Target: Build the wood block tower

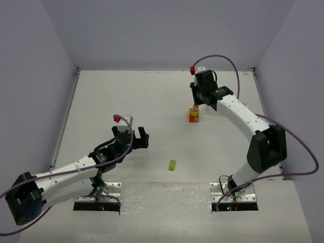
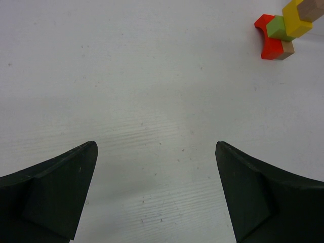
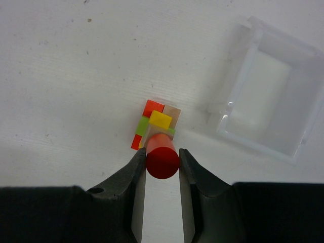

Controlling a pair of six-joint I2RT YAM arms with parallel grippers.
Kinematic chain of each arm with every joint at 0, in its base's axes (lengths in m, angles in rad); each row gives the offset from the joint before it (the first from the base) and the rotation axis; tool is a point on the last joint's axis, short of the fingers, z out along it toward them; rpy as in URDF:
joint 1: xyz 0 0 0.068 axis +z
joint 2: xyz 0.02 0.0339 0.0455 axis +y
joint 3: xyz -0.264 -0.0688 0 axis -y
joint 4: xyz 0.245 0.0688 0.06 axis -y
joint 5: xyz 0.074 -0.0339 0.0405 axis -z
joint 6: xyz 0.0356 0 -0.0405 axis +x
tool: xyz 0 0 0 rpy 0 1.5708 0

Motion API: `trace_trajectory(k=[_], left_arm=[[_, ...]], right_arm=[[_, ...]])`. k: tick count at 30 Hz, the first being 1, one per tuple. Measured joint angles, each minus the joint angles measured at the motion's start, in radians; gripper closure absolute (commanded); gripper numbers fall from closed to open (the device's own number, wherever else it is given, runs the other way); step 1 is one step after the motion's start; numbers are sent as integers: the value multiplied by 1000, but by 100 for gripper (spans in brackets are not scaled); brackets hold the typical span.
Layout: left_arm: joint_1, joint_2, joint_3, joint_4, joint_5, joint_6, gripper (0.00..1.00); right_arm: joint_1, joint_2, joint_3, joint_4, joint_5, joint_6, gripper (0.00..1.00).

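White desk [image 1: 126, 96]: right gripper [image 3: 162, 164] clamps a red cylinder [image 3: 162, 154] over the part-built tower [image 1: 193, 115]; left gripper [image 2: 157, 190] gapes empty; green block [image 1: 172, 165] waits by the near edge.

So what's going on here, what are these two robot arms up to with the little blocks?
They are building a small tower from wooden blocks. The right claw grips a red cylinder just over the tower, a short stack of red, yellow, green and plain pieces. Whether the cylinder rests on top yet is hard to tell. The left claw is open and holds nothing, off to the side. One green block lies alone on the table, nearer the arms, not yet used.
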Motion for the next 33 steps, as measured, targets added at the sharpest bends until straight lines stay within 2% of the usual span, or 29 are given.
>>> trace_trajectory(k=[10, 14, 17, 21, 24, 31, 32, 33], left_arm=[[0, -1, 0, 0, 1, 3, 0], [0, -1, 0, 0, 4, 3, 0], [0, -1, 0, 0, 4, 3, 0], [0, -1, 0, 1, 5, 3, 0], [0, -1, 0, 1, 5, 3, 0], [0, -1, 0, 2, 5, 3, 0], [0, -1, 0, 2, 5, 3, 0], [0, -1, 0, 2, 5, 3, 0]], right_arm=[[0, 2, 0, 0, -7, 3, 70], [0, 2, 0, 0, -7, 6, 65], [-1, 2, 0, -1, -7, 9, 56], [-2, 2, 0, -3, -9, 17, 48], [-3, 2, 0, -4, -10, 21, 47], [-6, 3, 0, -5, -14, 23, 27], [-6, 3, 1, -6, -15, 24, 21], [-6, 3, 3, -9, -15, 25, 8]])
